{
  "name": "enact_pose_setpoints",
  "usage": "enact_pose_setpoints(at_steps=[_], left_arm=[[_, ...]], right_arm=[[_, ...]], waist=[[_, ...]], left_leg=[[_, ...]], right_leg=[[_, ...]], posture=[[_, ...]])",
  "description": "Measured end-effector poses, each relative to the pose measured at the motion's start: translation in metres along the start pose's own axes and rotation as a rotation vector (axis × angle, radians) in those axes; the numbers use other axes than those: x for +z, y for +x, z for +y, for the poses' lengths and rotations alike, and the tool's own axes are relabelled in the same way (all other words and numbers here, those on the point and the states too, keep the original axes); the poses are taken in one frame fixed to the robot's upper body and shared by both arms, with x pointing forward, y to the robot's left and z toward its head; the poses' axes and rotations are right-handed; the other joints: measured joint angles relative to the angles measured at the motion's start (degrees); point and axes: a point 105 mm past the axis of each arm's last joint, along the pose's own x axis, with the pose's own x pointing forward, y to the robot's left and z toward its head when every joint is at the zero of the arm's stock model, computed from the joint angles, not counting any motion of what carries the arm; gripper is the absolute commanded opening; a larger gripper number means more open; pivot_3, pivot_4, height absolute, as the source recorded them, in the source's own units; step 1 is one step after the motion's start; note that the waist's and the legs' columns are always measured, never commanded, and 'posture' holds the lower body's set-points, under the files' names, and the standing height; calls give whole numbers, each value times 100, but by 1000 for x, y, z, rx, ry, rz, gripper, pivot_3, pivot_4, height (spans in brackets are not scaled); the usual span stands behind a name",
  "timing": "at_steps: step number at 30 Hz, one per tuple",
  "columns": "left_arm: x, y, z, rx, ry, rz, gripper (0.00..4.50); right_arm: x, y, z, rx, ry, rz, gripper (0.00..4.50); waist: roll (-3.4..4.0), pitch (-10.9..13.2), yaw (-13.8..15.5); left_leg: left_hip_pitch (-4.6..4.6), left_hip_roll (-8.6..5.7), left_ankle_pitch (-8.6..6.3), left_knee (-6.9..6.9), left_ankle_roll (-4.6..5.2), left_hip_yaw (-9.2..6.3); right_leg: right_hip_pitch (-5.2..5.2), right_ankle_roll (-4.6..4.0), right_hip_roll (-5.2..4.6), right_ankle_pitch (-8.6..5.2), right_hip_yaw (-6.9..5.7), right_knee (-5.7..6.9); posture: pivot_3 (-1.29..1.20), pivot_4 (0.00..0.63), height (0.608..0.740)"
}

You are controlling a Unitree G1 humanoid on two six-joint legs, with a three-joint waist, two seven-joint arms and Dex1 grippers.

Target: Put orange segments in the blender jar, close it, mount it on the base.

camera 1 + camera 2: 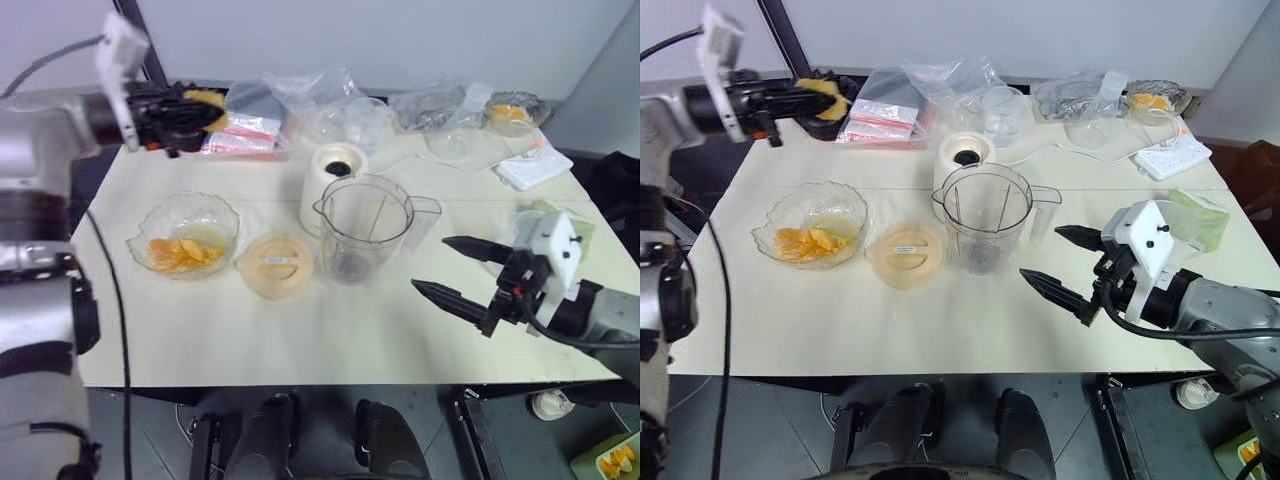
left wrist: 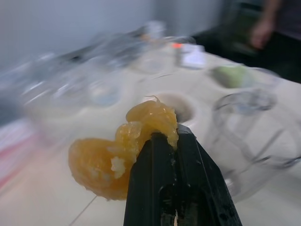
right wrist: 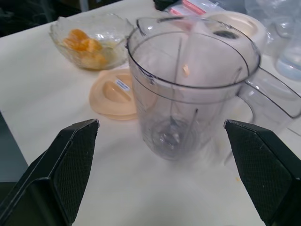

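The cream desk [image 1: 300,340] carries everything. Near its middle stands the clear blender jar [image 1: 364,230], upright and without its lid, just in front of the cream-white base [image 1: 333,172]. The peach lid [image 1: 276,264] lies flat beside the jar. A glass bowl [image 1: 184,234] further left holds more orange segments [image 1: 182,252]. The right end effector [image 1: 462,272] hangs beside the jar, its fingers spread wide and empty. The left end effector [image 1: 205,108] is raised over the desk's far left corner, fingers pressed together, pinching orange segments [image 2: 127,150].
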Motion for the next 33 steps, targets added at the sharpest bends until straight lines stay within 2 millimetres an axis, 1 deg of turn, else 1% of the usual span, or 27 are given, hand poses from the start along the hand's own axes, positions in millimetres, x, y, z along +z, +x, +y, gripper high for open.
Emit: enact_pose_setpoints(at_steps=[3, 5, 7, 11, 16, 19, 21, 24, 26, 27, 29, 32, 33], left_arm=[[16, 21, -20, -113, 38, -31, 26], [21, 34, -34, -191, 54, -43, 26], [21, 45, -46, -257, 54, -51, 26], [15, 70, -68, -381, 24, -44, 26], [2, 98, -100, -535, -4, 3, 26], [-8, 109, -110, -581, -14, 51, 26], [-20, 116, -113, -591, -11, 105, 26], [-38, 125, -107, -562, -6, 178, 26], [-47, 128, -104, -550, 1, 208, 550], [-50, 129, -103, -547, 10, 223, 905], [-54, 129, -101, -543, 25, 238, 1854], [-57, 130, -98, -534, 34, 247, 3495], [-57, 131, -98, -533, 40, 248, 3884]], right_arm=[[1, -4, -1, -27, -7, -3, 4500], [1, -4, -1, -30, -5, -5, 4500], [1, -5, -1, -35, -4, -4, 4500], [5, -7, -1, -50, -19, -10, 4500], [5, -7, -2, -72, -25, -10, 4500], [5, -7, 0, -79, -24, -9, 4500], [4, -7, 0, -84, -18, -6, 4500], [3, -8, 0, -89, -15, -2, 4500], [2, -8, 0, -91, -13, 1, 4500], [1, -8, 0, -92, -11, 3, 4500], [1, -8, 1, -93, -8, 3, 4500], [1, -8, 2, -91, -9, 4, 4500], [0, -8, 2, -91, -9, 4, 4500]], waist=[[2, 0, -30], [3, 0, -25], [3, 0, -19], [3, 1, -4], [3, 1, 2], [5, 1, -12], [6, 1, -4], [6, 1, -2], [6, 2, -2], [6, 1, -1], [7, 1, 1], [7, 2, 4], [7, 2, 4]], left_leg=[[-2, 1, 1, 0, 1, 2], [-2, 3, 1, 3, 2, 1], [-2, 3, 1, 7, 2, 1], [-5, 2, 1, 21, 4, 1], [-14, 2, -4, 37, 11, 0], [-18, 2, -6, 46, 15, 0], [-18, 2, -6, 51, 15, 0], [-24, 2, -8, 64, 17, 0], [-32, 2, -11, 72, 22, -2], [-35, 2, -13, 74, 25, -2], [-41, 2, -16, 78, 31, -2], [-53, 1, -17, 83, 33, -2], [-53, 1, -18, 83, 33, -2]], right_leg=[[-6, 3, 2, 1, 1, 7], [-6, 2, 4, 1, 1, 9], [-6, 1, 5, 1, 1, 10], [0, 2, 5, 1, 0, 9], [2, 2, 4, 1, -1, 10], [1, 2, 5, 1, -1, 11], [1, 2, 5, 1, -1, 14], [1, 1, 5, 1, -1, 16], [0, 1, 5, 2, -2, 15], [-1, 1, 4, 2, -3, 13], [-4, 1, 4, 2, -3, 12], [-14, 2, 4, 3, -4, 11], [-14, 3, 3, 3, -4, 11]], posture=[[0, 150, 740], [0, 150, 740], [0, 150, 740], [0, 150, 740], [0, 150, 740], [0, 150, 740], [0, 150, 740], [0, 150, 740], [0, 150, 740], [0, 150, 740], [0, 150, 740], [0, 150, 740], [0, 150, 740]])
